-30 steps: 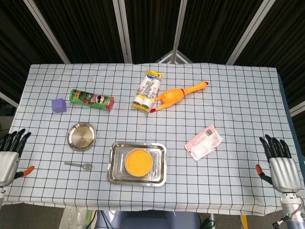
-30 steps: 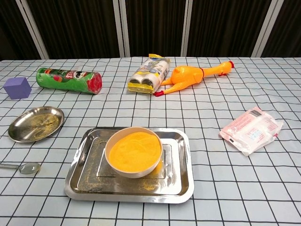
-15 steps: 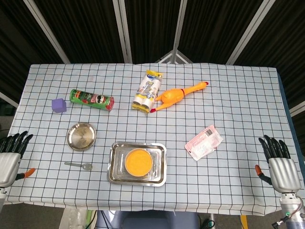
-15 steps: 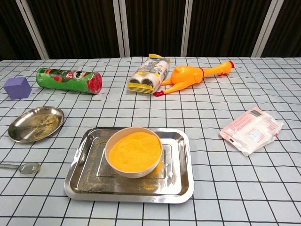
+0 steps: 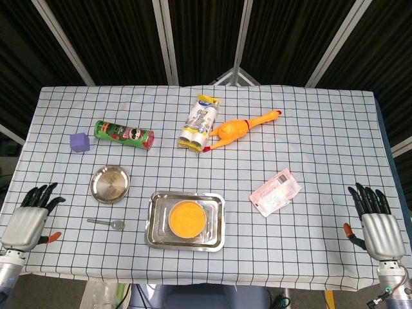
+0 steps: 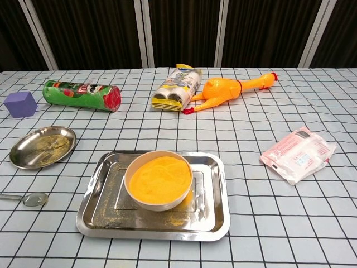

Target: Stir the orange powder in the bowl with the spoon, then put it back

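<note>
Stirring not begun: spoon untouched on cloth. Your left hand and right hand empty, fingers spread. Next: reach left, pinch handle.

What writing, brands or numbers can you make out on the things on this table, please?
Green crisp can: a red and white logo shows, but its letters are too blurred to read.
Yellow and white packet: print too small to read.
Pink sachet: a label patch, illegible.
Nothing can be quoted with certainty.
</note>
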Robot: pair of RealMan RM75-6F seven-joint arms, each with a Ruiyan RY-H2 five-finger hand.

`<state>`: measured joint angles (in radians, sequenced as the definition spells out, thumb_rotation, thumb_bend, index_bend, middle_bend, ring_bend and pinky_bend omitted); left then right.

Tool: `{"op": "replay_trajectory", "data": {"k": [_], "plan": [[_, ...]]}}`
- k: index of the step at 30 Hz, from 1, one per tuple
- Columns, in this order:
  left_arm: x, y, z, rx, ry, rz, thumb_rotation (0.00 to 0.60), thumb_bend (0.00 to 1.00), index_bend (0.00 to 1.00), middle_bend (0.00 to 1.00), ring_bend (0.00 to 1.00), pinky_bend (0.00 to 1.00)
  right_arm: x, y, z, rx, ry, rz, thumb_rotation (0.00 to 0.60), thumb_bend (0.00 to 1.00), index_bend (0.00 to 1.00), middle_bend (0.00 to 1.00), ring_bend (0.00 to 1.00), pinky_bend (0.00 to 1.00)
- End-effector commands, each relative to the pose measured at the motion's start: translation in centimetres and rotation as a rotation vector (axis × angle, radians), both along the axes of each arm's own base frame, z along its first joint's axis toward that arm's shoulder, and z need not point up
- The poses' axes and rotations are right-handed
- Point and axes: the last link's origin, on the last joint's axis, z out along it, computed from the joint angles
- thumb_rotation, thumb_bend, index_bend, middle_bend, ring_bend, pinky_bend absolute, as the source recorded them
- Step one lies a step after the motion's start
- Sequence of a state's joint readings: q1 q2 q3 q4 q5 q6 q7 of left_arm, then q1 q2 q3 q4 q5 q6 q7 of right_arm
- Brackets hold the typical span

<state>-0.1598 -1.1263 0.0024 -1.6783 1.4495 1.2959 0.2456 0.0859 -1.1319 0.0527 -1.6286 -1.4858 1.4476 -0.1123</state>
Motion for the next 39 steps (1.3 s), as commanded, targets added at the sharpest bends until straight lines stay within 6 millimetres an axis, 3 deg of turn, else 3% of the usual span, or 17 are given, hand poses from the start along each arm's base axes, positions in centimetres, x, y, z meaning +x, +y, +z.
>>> {"op": "replay_trajectory", "data": {"k": [1, 5, 14, 24, 39], "plan": [[0.5, 0.5, -1.2, -0.035, 0.005, 0.001, 0.600, 0.24, 0.42, 0.01, 0.00, 0.00, 0.0, 0.0, 0.0, 0.000, -0.003, -0.002, 0.600, 0.40, 0.00, 0.00, 0.00, 0.00], [0.7, 1.3, -2.8, -0.064, 0.024, 0.008, 0.600, 0.31, 0.48, 0.03, 0.00, 0.00, 0.0, 0.0, 0.0, -0.001, -0.006, 0.001, 0.600, 0.40, 0.00, 0.00, 0.00, 0.00], [1.3, 3.1, -6.1, -0.104, 0.074, 0.002, 0.600, 0.41, 0.48, 0.03, 0.00, 0.00, 0.0, 0.0, 0.0, 0.004, -0.014, -0.003, 0.600, 0.40, 0.00, 0.00, 0.00, 0.00], [2.3, 3.7, -9.2, -0.130, 0.128, -0.027, 0.600, 0.43, 0.49, 0.03, 0.00, 0.00, -0.1, -0.1, -0.1, 0.009, -0.024, -0.010, 0.600, 0.40, 0.00, 0.00, 0.00, 0.00], [2.1, 3.4, -10.6, -0.155, 0.148, 0.005, 0.600, 0.46, 0.49, 0.03, 0.00, 0.00, -0.1, -0.1, -0.1, 0.015, -0.038, -0.015, 0.600, 0.40, 0.00, 0.00, 0.00, 0.00]]}}
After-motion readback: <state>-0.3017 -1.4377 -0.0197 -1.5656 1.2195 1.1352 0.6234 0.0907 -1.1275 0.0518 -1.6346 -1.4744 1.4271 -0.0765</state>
